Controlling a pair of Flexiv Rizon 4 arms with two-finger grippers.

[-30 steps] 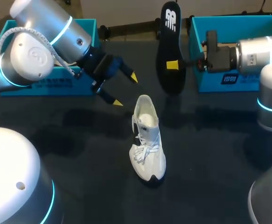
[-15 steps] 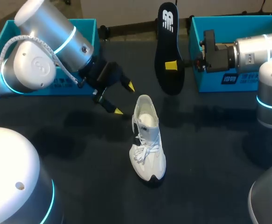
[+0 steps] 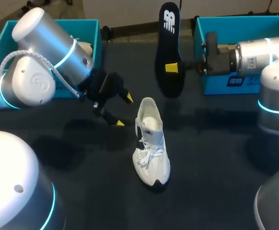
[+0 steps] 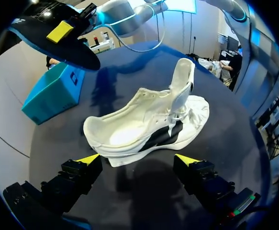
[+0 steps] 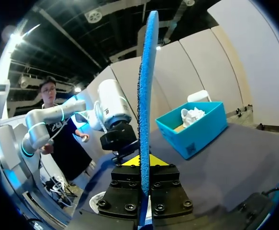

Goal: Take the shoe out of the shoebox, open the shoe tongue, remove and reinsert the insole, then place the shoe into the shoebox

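Left pincer spread just beside the shoe heel; right pincer pinching the insole above the table

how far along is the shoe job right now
Done: the shoe stands on the table, tongue up, insole out. In hand: the right gripper is shut on the insole, held in the air; the left gripper is open beside the shoe's heel. Left: reinsert the insole, then put the shoe in a blue box.
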